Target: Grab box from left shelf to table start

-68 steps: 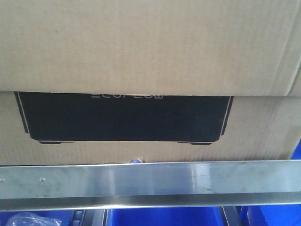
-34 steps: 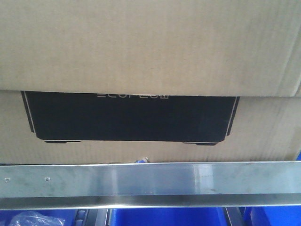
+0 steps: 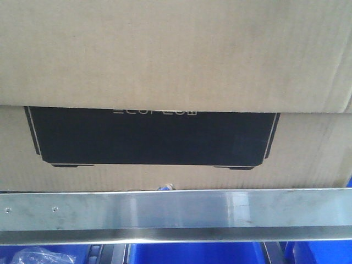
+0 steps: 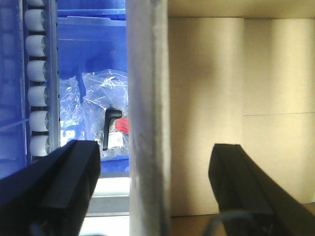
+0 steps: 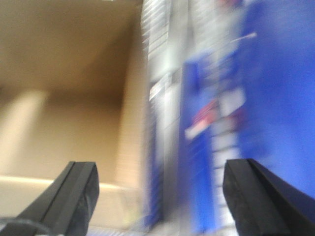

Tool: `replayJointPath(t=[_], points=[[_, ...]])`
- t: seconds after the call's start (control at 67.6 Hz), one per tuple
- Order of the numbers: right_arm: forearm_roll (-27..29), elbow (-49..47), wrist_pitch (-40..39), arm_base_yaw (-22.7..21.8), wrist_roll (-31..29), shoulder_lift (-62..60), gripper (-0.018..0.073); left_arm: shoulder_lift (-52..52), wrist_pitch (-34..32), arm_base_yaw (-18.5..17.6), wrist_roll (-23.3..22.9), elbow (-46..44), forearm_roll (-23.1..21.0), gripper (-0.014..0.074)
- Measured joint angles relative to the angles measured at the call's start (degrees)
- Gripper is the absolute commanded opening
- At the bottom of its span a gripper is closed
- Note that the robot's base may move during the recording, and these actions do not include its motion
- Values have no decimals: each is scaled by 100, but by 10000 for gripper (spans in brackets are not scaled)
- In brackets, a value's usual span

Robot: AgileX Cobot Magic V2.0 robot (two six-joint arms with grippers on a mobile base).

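Observation:
The brown cardboard box (image 3: 165,55) fills the front view, its black printed panel (image 3: 151,137) just above the left shelf's brushed-steel rail (image 3: 176,214). My left gripper (image 4: 155,169) is open; the box's side wall (image 4: 147,113) runs between its fingers, with the box (image 4: 221,88) on the right. My right gripper (image 5: 161,194) is open too, in a blurred view, with the box (image 5: 64,98) on its left and the shelf rail (image 5: 167,73) between the fingers. Neither gripper holds anything. The table is out of view.
Blue plastic bins (image 3: 187,253) sit below the rail. In the left wrist view a blue bin (image 4: 93,59) holds clear bags of parts (image 4: 101,115), beside a column of white rollers (image 4: 37,73). More blue bins (image 5: 280,98) lie right of the right gripper.
In the front view the box panel and rail shifted slightly right and down a second ago. Nothing in the front view has moved in the last half second.

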Motion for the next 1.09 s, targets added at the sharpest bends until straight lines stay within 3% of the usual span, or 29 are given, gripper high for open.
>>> replayJointPath(t=[0.636, 0.99, 1.094], points=[[90, -2850, 1433, 67, -69, 3867, 615, 0, -24, 0, 0, 0, 10, 371], [-529, -3085, 1466, 546, 77, 4879, 612, 26, -37, 0, 0, 0, -1, 371], [-614, -3132, 1412, 546, 135, 4905, 554, 61, -37, 0, 0, 0, -1, 371]])
